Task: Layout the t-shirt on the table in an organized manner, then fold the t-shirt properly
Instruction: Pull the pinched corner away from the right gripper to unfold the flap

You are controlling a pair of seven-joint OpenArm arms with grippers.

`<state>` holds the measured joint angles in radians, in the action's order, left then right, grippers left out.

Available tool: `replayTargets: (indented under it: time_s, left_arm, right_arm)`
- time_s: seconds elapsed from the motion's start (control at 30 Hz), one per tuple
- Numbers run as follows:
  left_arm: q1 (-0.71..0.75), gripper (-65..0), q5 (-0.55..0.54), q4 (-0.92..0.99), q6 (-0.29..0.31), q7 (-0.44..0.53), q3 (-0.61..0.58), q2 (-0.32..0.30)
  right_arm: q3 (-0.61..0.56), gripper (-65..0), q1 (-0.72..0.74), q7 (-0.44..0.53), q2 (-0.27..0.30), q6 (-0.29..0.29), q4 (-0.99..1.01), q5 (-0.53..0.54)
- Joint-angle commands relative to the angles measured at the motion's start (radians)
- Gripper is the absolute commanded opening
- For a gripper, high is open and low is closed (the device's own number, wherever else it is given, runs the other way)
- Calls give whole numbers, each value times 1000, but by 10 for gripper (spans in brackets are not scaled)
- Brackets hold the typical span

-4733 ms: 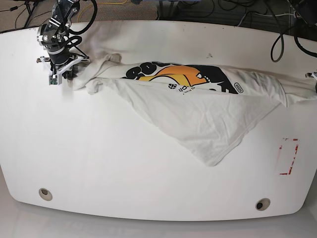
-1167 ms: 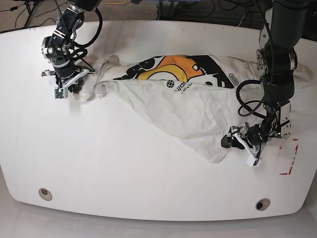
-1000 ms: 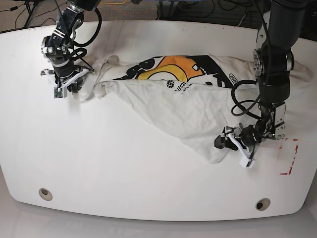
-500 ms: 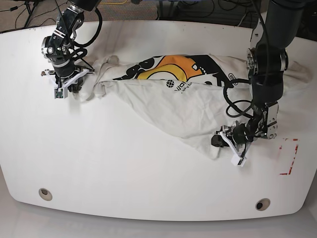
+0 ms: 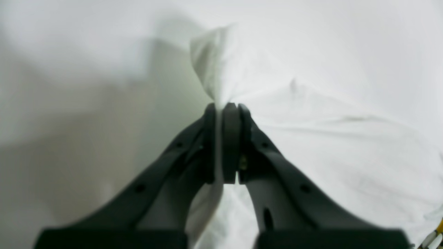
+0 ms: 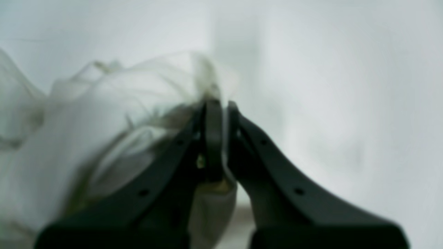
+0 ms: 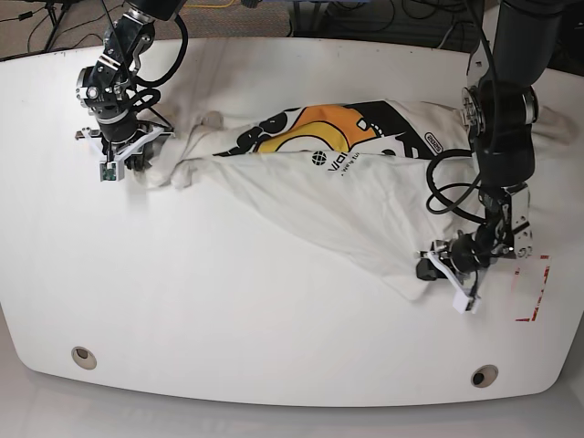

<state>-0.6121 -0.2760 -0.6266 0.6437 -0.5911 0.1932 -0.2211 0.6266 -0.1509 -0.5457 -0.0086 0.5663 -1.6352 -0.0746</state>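
T-shirt (image 7: 338,182) stretches lengthwise across table (image 7: 228,301), both tools (image 7: 429,271) (image 7: 123,164) clamped on it.

The large white smooth tabletop (image 7: 228,310) lies bare across its near half and left side. The crumpled white cotton t-shirt (image 7: 347,205) blocks the far middle, with black robot arms standing at both its ends.
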Motion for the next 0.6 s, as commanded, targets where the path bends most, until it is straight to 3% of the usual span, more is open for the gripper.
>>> replayTargets:
  time_s: [0.0, 0.3, 0.4, 0.57]
  left_arm:
    - [-12, -642, -18, -78, 3, -3, 44, -8]
    - [64, -642, -18, -267, 5, -128, 157, -37]
    - [96, -642, -18, -338, 5, -169, 210, -74]
    - [117, -643, -18, -398, 51, -220, 266, -93]
  right_arm:
    - [0, -648, 10, 23, 8, -1, -20, 12]
    - [-11, -648, 10, 22, 6, -1, -87, 12]
    - [-53, -648, 9, 22, 6, -1, -113, 12]
    - [-112, -648, 9, 20, 6, -1, -159, 12]
